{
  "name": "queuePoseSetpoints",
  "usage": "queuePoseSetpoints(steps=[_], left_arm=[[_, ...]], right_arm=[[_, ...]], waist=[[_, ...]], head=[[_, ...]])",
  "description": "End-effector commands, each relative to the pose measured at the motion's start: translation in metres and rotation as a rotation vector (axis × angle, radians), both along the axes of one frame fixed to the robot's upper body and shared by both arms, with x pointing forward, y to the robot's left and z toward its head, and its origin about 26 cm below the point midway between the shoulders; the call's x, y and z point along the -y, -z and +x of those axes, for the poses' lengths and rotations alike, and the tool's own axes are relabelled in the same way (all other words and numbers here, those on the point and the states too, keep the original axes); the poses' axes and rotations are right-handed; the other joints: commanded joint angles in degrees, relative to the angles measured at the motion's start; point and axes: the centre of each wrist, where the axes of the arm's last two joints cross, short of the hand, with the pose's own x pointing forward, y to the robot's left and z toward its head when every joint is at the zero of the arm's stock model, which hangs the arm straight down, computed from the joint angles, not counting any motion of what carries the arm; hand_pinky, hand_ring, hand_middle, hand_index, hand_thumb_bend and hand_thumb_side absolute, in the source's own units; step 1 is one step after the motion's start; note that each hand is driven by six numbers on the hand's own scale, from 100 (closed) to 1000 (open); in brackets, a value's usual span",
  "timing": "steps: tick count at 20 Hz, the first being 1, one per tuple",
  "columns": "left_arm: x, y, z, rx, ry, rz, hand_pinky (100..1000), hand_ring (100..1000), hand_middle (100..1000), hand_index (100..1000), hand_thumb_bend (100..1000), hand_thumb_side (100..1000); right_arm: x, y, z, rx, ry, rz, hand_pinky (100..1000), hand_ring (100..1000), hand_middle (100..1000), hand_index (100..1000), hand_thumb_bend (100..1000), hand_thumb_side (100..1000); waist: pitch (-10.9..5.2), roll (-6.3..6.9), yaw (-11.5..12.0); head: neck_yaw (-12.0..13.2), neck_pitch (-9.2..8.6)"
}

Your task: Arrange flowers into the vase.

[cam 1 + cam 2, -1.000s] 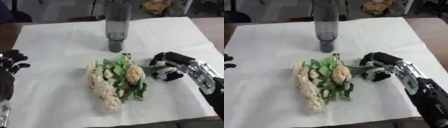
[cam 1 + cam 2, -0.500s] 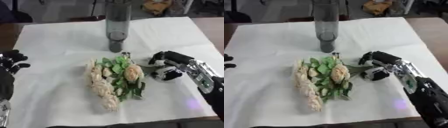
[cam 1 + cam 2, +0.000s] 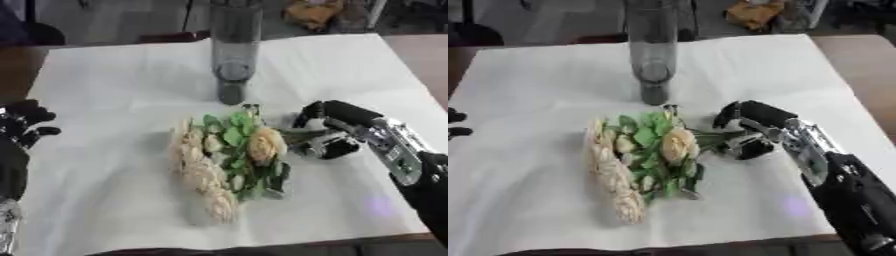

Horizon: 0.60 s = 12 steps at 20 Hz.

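Note:
A bunch of cream flowers [image 3: 223, 160] with green leaves lies on the white tablecloth [image 3: 114, 85] at the middle. Its stems point right, under my right hand [image 3: 332, 127]. That hand's fingers curl around the stems beside the blooms. A tall grey vase [image 3: 233, 47] stands upright behind the flowers, at the table's far middle. My left hand [image 3: 22, 127] shows at the left edge, apart from the flowers, fingers pointing right and relaxed.
The white cloth covers most of the table; brown table shows at the right [image 3: 420, 55] and left edges. An orange-brown object [image 3: 317, 12] lies beyond the far edge.
My right hand has shifted slightly at the flower stems. The bunch and the vase have stayed in place.

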Motion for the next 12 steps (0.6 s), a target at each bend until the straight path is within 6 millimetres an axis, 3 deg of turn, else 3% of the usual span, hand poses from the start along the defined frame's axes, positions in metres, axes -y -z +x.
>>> queuePoseSetpoints(steps=[1, 12], left_arm=[[0.000, -0.006, 0.001, 0.019, 0.005, 0.004, 570, 644, 550, 655, 625, 805], [0.000, -0.007, 0.001, 0.021, 0.007, 0.004, 570, 644, 550, 655, 623, 805]], right_arm=[[-0.002, -0.014, 0.004, 0.058, 0.004, 0.023, 684, 680, 566, 713, 204, 311], [-0.012, -0.010, 0.006, 0.133, 0.012, 0.061, 610, 617, 522, 658, 197, 304]], waist=[[-1.67, 0.91, 0.09], [-1.68, 0.84, 0.12]], head=[[0.12, 0.26], [-0.04, 0.25]])
